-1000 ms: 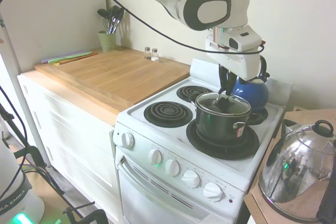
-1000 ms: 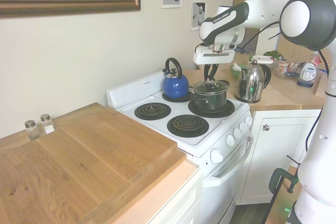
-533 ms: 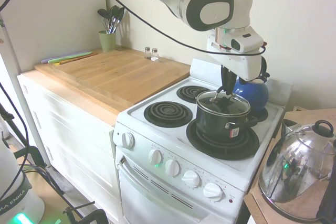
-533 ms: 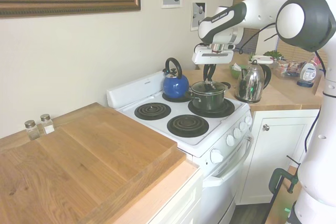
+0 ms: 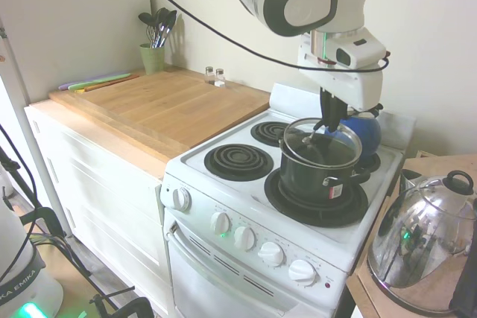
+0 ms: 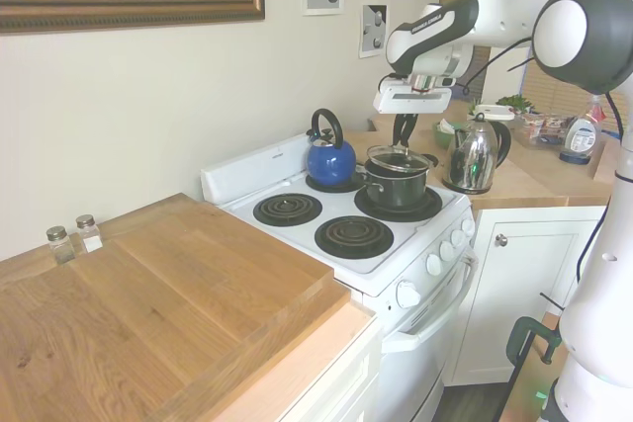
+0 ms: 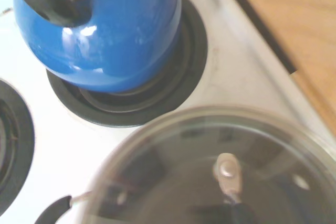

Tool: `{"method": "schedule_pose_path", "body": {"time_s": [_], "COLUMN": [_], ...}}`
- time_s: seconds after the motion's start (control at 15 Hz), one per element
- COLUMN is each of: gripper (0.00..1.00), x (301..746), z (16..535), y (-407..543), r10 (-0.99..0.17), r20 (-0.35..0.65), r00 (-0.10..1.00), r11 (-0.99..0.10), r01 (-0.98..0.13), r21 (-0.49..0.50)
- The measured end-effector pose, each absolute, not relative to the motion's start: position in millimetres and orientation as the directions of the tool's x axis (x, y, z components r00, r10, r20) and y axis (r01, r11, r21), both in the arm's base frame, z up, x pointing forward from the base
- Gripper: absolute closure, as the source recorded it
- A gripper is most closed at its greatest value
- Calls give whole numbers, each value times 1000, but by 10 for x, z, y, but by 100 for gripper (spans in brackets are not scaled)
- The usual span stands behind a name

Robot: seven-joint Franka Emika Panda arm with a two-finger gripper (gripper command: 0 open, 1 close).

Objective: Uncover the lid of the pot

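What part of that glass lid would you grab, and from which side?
The lid is best taken by its arched black loop handle at the centre, from straight above. The glass is smooth and domed, while the handle stands up from it, so two fingers can close across it. The tool is shut on that handle now, with the lid tilted and its far edge lifted off the pot.

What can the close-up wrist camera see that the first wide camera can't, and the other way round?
Only the wrist view shows the small metal fitting on the glass lid from close by. Only the first exterior view shows the gripper holding the lid tilted above the pot, plus the stove knobs and the steel kettle. Both show the lid and the blue kettle.
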State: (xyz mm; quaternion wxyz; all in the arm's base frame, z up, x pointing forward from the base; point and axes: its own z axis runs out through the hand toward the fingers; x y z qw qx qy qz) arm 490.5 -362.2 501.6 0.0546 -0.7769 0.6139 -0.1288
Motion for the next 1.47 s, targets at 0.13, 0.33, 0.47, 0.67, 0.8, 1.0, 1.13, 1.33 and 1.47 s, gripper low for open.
{"method": "schedule_pose_path", "body": {"time_s": [0.13, 0.33, 0.47, 0.67, 0.8, 1.0, 1.13, 1.33, 1.47], "gripper": [100, 100, 100, 100, 100, 100, 100, 100, 100], "x": [4855, 4887, 4862, 4804, 4849, 4994, 5043, 5286, 5601], "z": [5160, 5373, 5539, 5822, 5931, 5859, 5710, 5383, 5154], "y": [-3575, -3314, -2940, -2102, -1391, -278, 399, 1084, 1345], "r10": [-965, -952, -938, -907, -882, -831, -790, -755, -744], "r20": [140, 168, 199, 263, 296, 323, 329, 306, 284], "r00": [222, 257, 285, 330, 365, 452, 516, 580, 605], "r11": [-251, -293, -329, -392, -436, -525, -587, -635, -650], "r01": [-935, -923, -914, -891, -872, -829, -792, -764, -754], "r21": [-250, -249, -239, -230, -224, -192, -166, -117, -96]}}
